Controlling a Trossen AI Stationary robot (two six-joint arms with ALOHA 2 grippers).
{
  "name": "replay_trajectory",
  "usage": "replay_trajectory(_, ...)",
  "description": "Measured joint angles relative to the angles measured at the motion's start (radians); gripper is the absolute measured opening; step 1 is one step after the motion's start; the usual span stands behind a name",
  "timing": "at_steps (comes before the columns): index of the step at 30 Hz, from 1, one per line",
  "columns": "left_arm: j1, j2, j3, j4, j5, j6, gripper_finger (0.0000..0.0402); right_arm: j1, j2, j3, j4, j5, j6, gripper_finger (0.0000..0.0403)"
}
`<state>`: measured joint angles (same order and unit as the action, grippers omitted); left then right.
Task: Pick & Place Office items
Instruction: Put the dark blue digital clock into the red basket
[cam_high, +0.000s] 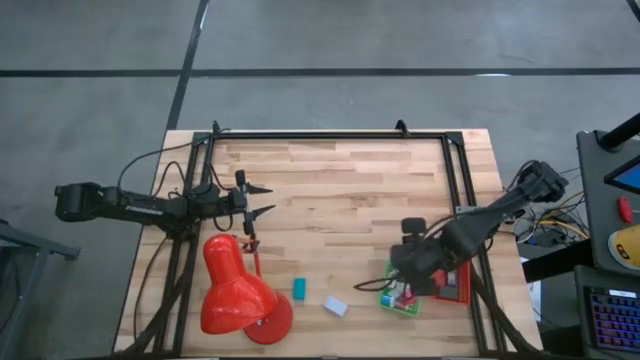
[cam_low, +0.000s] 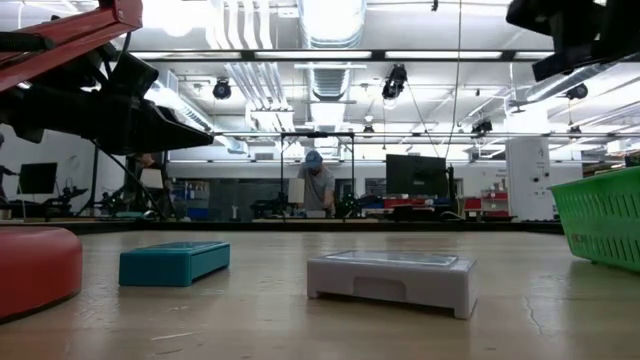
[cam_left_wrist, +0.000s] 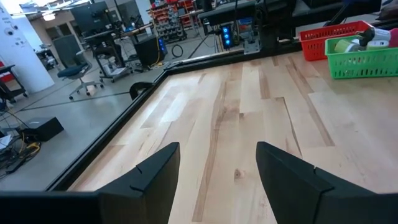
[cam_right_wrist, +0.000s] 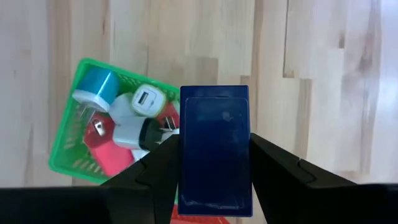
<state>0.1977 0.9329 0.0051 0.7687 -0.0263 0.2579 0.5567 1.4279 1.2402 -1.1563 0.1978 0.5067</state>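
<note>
The worktop (cam_high: 340, 190) is pale butcher-block wood, its strips running lengthwise, edged by a black metal frame. Low on the right sits a green basket (cam_right_wrist: 65, 140) of thin plastic mesh, and in the right wrist view it holds a jumble of small plug-like pieces: a blue round-ended one (cam_right_wrist: 98, 84) with metal prongs, a white one (cam_right_wrist: 144, 99) with a green-rimmed socket face, another white-and-black one, and a flat pink block (cam_right_wrist: 111, 158). A red basket (cam_high: 453, 285) stands touching it on the outer side.

The right hand (cam_right_wrist: 214, 163) hangs directly over the green basket, its two dark fingers pinching a flat, glossy dark blue block (cam_right_wrist: 216, 149) by its long edges; the block is a smooth rounded rectangle with a shallow raised panel.

Two more pieces lie loose on the bare wood between the lamp and the baskets: a teal block (cam_low: 174, 263), low and box-shaped with a lipped top, and near it a white block (cam_low: 390, 281), flat, matte, with short feet at its corners.

The red lamp (cam_high: 236, 295) has a glossy cone shade and a round base at the left front of the worktop.

The left hand (cam_left_wrist: 214, 177) hovers over empty boards at the left side, fingers spread and gripping nothing.
</note>
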Motion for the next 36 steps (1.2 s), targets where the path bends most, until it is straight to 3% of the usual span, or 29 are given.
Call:
replay_trajectory(5, 0.0, 0.0, 0.0, 0.0, 0.0, 0.0, 0.0218, 0.029, -0.091, -0.108, 0.024, -0.017, 0.028, 0.0174)
replay_trajectory(21, 0.0, 0.0, 0.0, 0.0, 0.0, 0.0, 0.0218, 0.089, -0.341, -0.407, 0.041, -0.395, 0.194, 0.0176)
replay_trajectory(36, 0.0, 0.0, 0.0, 0.0, 0.0, 0.0, 0.0218, 0.107, -0.338, -0.607, 0.18, -0.442, 0.193, 0.0176)
